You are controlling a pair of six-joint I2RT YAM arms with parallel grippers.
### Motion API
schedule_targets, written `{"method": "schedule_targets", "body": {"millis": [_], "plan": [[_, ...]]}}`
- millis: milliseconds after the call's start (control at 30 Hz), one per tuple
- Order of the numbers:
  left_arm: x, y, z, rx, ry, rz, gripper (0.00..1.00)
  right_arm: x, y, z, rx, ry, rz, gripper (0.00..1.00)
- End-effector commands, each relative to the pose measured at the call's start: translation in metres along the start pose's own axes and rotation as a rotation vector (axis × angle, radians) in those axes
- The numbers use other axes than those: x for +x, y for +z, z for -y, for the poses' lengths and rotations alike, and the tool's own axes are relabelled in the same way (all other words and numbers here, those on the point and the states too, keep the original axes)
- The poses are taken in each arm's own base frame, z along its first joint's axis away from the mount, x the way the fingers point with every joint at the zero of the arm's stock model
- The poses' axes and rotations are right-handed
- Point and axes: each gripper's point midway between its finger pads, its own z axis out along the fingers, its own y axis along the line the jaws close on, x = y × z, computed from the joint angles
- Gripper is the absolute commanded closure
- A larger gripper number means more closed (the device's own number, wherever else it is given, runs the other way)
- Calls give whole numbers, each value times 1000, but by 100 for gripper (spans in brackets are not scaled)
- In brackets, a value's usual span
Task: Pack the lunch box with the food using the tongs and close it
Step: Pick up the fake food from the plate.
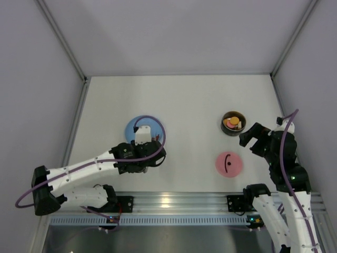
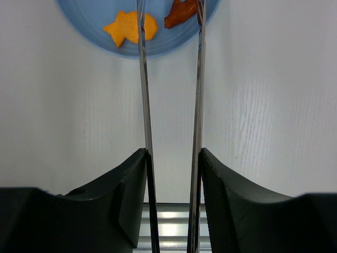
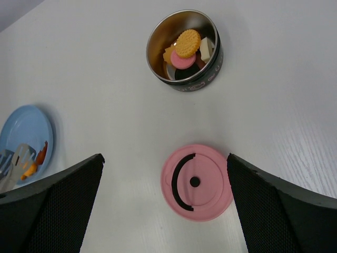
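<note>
left tool (image 1: 143, 143) over plate (image 1: 158, 124) | lunch box (image 1: 233, 123) uncovered | lid (image 1: 228, 164) on table (image 1: 189, 100)

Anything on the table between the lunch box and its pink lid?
No, that stretch of table is bare between lunch box and lid, clearest in the right wrist view.

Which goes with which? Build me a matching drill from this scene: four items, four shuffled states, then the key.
Items
1. tongs
2. pink lid
3. lunch box
4. blue plate

States
A. lying flat, not on the box
B. gripped in the left jaws
C. carries an orange fish-shaped piece
D. holds several food pieces

Pairs: 1-B, 2-A, 3-D, 4-C
</note>
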Motion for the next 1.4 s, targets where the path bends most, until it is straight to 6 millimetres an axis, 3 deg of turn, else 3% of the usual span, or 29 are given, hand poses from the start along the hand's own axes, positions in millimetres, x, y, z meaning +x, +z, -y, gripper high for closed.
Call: {"method": "schedule_targets", "body": {"millis": [0, 700, 1367], "plan": [[-1, -1, 0, 15, -44, 16, 51, -10, 3, -3, -15, 5, 48, 0], [11, 25, 9, -3, 9, -34, 50, -5, 5, 0, -14, 5, 42, 1], [12, 35, 13, 41, -11, -85, 65, -3, 6, 0, -17, 4, 38, 1]]}}
